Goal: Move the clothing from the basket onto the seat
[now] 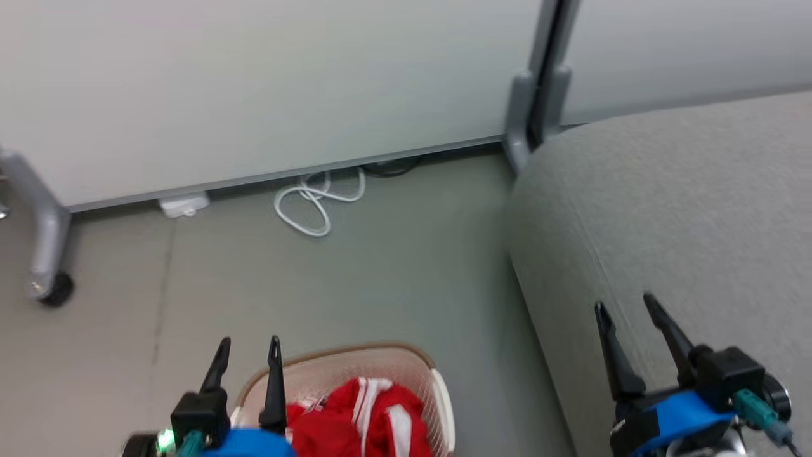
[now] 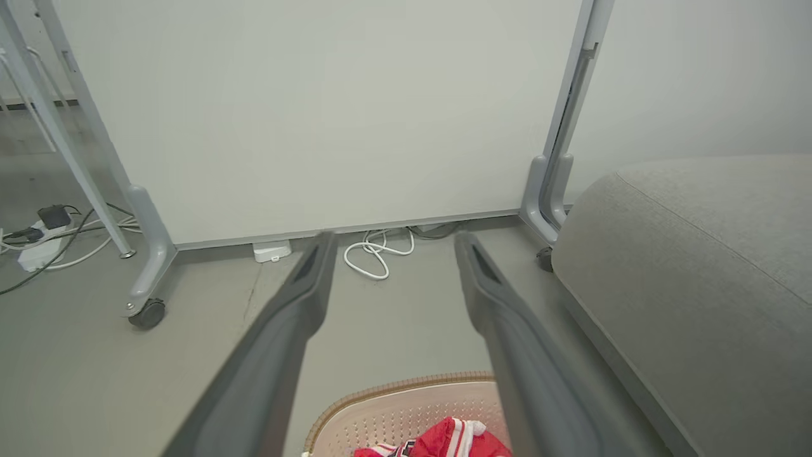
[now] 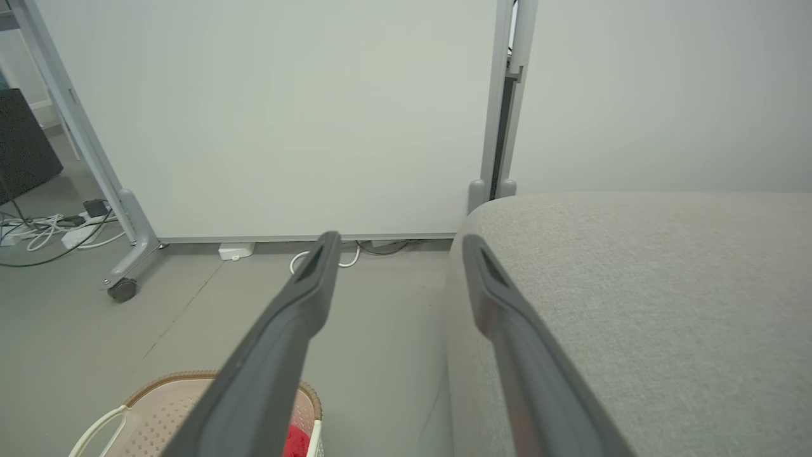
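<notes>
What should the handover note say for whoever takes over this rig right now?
Left gripper: open, holding nothing, above the left side of the basket.
Right gripper: open, holding nothing, over the left edge of the seat.
Things: the basket stands on the floor to the left of the seat. The clothing, red with white stripes, lies heaped inside it; the number of pieces cannot be told.
Done: nothing that shows; none of the clothing is on the visible part of the seat.
Left: grasp the clothing, lift it out and lay it on the seat, until the basket holds none.
</notes>
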`<state>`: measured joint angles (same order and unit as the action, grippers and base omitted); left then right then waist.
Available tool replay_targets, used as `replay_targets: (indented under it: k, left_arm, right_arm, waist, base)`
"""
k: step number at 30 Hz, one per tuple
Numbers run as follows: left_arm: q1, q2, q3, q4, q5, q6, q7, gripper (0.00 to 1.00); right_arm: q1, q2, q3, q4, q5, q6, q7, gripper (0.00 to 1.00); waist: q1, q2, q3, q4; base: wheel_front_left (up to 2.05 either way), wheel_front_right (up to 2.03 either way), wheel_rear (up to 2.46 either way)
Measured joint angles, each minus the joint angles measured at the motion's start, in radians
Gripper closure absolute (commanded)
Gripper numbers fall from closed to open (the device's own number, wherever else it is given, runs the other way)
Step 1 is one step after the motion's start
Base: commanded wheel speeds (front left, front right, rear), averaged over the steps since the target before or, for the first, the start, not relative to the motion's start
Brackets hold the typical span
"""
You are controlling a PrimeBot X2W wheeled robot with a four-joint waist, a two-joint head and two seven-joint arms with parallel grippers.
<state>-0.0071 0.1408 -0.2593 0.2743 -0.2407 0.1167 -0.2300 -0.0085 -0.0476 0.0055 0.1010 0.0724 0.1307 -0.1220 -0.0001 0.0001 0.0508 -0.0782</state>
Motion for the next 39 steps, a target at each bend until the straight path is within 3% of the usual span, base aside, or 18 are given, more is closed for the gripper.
replay_targets:
  k: [8,20,29,39]
  left_arm:
    - [-0.079,0.026,0.003,0.183,-0.02,-0.027,0.054,0.0]
    - [-0.295,0.152,0.046,0.472,-0.031,-0.051,0.16,0.0]
    - [-0.409,0.253,0.063,0.542,-0.031,-0.043,0.264,0.0]
    - [-0.474,0.305,0.021,0.547,-0.003,-0.065,0.369,0.0]
  right_arm:
    - [-0.064,-0.001,0.053,-0.025,0.012,0.0,-0.019,0.0]
    - [-0.191,-0.002,0.182,0.013,0.135,0.0,-0.116,0.0]
    - [-0.275,-0.002,0.264,0.037,0.238,0.0,-0.138,0.0]
    - [-0.295,-0.002,0.274,-0.02,0.291,0.0,-0.139,0.0]
  waist:
    - [0.0003,0.0,0.152,-0.181]
    - [0.0005,-0.0001,0.432,-0.398]
    - [0.0004,-0.0001,0.595,-0.463]
    - [0.0003,-0.0001,0.684,-0.462]
  base:
    - [0.0,0.0,0.0]
    - [0.0,0.0,0.0]
    - [0.0,0.0,0.0]
    - [0.0,0.0,0.0]
